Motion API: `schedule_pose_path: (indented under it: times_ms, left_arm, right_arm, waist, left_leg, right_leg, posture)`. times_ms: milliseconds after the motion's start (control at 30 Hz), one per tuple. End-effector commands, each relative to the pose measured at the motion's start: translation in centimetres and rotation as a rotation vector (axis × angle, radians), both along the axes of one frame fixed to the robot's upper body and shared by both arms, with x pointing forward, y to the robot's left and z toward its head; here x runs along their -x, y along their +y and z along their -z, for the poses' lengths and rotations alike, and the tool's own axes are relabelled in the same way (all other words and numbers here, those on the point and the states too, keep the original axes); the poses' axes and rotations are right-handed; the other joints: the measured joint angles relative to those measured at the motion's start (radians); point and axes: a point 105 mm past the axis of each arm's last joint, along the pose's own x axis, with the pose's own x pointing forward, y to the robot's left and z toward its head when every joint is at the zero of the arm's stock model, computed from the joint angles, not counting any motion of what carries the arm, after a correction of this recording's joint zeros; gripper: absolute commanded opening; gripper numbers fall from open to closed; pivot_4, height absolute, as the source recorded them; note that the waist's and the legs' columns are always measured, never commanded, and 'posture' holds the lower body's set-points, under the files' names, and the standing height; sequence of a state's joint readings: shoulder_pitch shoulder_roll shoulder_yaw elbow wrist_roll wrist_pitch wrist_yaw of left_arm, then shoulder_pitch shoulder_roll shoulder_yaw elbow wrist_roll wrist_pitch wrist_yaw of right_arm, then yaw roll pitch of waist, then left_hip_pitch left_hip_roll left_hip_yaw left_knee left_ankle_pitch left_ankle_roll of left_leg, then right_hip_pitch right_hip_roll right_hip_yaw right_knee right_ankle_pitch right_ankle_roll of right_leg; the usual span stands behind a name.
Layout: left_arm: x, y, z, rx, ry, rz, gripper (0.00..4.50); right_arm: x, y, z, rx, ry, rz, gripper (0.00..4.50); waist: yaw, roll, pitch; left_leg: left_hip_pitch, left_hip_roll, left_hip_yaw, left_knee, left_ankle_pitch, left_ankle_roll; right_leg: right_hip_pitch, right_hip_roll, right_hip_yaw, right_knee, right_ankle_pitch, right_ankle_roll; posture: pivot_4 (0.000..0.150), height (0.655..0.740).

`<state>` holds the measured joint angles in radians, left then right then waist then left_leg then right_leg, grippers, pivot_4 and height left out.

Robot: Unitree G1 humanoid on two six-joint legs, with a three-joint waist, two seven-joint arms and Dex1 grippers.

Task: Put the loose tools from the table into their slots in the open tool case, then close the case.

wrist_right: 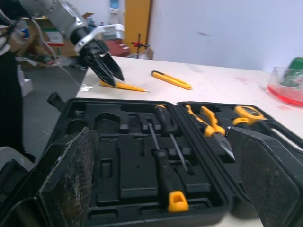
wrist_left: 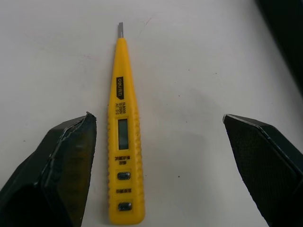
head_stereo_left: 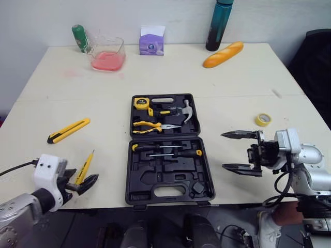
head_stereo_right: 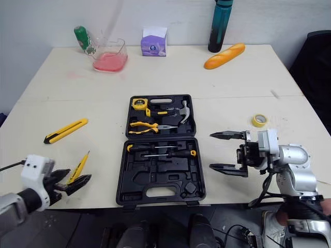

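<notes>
Left pincer (wrist_left: 157, 118) is spread wide, low over the front-left of the bench (head_stereo_left: 243, 88). Yellow tester pen (wrist_left: 124, 142) lies flat between its fingers, closer to one, touching neither as far as I can see. Right pincer (head_stereo_left: 223, 150) is wide and empty, just right of the open tool case (head_stereo_left: 155, 178). Utility knife (head_stereo_left: 68, 130) lies loose left of the case, yellow tape roll (head_stereo_left: 263, 119) loose to its right. Hammer (head_stereo_left: 186, 111), pliers (head_stereo_left: 152, 125) and tape measure (head_stereo_left: 140, 102) sit in slots.

A lab-like workroom: bare white wall (wrist_right: 227, 28), worktable (head_stereo_left: 248, 82), cluttered boxes (wrist_right: 47, 35) and a yellow door (wrist_right: 137, 21) beyond.
</notes>
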<state>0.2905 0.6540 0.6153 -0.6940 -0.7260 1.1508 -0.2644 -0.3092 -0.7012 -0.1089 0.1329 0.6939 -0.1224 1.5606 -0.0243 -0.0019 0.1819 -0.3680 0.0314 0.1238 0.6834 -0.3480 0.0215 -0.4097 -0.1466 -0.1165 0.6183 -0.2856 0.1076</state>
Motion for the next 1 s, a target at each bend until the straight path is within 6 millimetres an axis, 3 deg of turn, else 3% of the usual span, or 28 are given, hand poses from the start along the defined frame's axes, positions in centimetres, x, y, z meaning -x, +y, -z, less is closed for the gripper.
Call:
schedule_pose_path:
  times_ms: [33,467,667,967,1000]
  left_arm:
    - [-0.2,0.8,-0.1,-0.058,0.031,-0.074,4.5]
    - [-0.1,0.7,0.5,-0.087,0.109,-0.109,4.5]
    - [0.0,0.2,1.9,-0.092,0.164,-0.095,4.5]
    - [0.3,0.2,3.0,-0.07,0.191,-0.109,0.62]
    - [0.3,0.1,3.0,-0.065,0.187,-0.106,0.51]
  right_arm:
    - [1.0,0.3,-0.6,0.037,-0.037,-0.079,4.46]
    - [1.0,1.3,-1.3,0.041,-0.047,-0.077,4.46]
    - [1.1,2.0,-1.9,0.042,-0.048,-0.076,4.46]
    - [1.3,2.4,-2.5,0.048,-0.049,-0.067,4.5]
    - [1.2,2.4,-2.6,0.049,-0.05,-0.066,4.5]
  waist:
    - [0.001,0.0,0.0]
    - [0.001,-0.001,-0.001]
    - [0.007,-0.001,-0.001]
    - [0.023,0.002,-0.002]
    - [0.023,0.002,-0.002]
  left_leg:
    - [0.0,0.0,0.0,0.0,0.0,0.0]
    - [0.0,0.0,0.0,0.0,0.0,0.0]
    - [0.0,0.0,0.0,0.0,0.0,0.0]
    - [0.001,-0.001,0.0,0.0,0.0,0.0]
    - [0.001,-0.001,0.0,0.0,0.001,-0.001]
  right_leg:
    - [0.0,0.0,0.0,0.0,0.0,0.0]
    - [0.0,0.0,0.0,0.0,0.0,0.0]
    - [0.0,0.0,0.0,0.0,0.0,0.0]
    - [0.0,0.0,0.001,0.0,0.0,-0.001]
    - [0.0,-0.001,0.001,0.0,0.0,-0.001]
  posture:
    - [0.15,0.74]
    - [0.15,0.74]
    - [0.15,0.74]
    - [0.15,0.74]
    - [0.15,0.74]
